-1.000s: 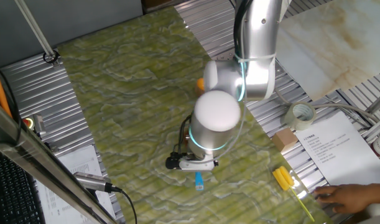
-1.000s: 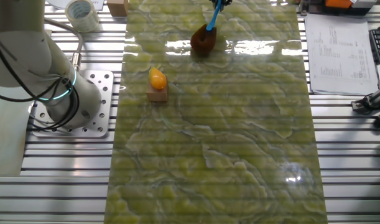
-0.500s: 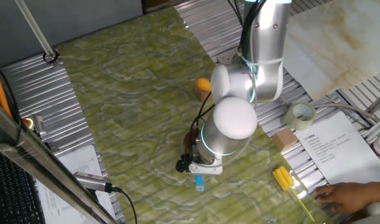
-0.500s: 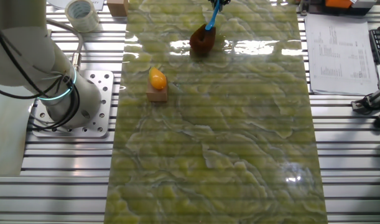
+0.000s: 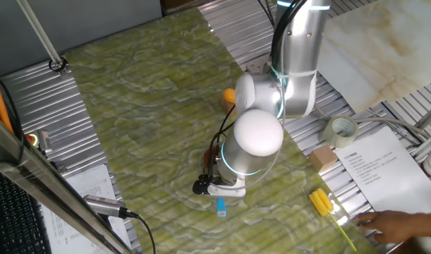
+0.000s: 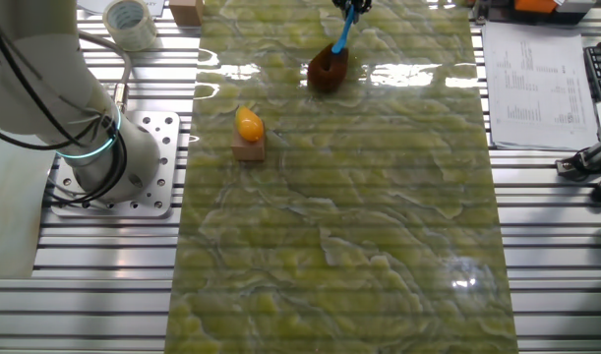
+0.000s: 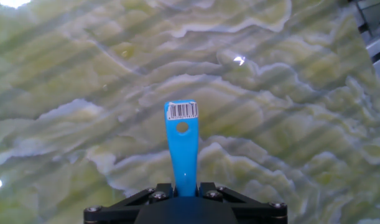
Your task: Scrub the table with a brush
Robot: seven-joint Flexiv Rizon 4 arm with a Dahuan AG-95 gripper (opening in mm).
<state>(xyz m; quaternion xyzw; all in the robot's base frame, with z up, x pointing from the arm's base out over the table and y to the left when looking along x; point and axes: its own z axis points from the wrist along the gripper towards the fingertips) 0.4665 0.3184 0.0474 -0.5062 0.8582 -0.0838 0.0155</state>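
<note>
One brush [image 7: 181, 146] handle sticks out from the closed jaws over the table [image 7: 65, 74].

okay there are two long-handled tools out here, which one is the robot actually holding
The brush with the light-blue handle and reddish-brown head: the gripper clamps its handle, head on the table. The yellow tool lies loose at the table's edge, untouched.

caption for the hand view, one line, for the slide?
Hand view: gripper clamps the blue brush handle, barcode-labelled end pointing out over the green-yellow marbled table.
</note>
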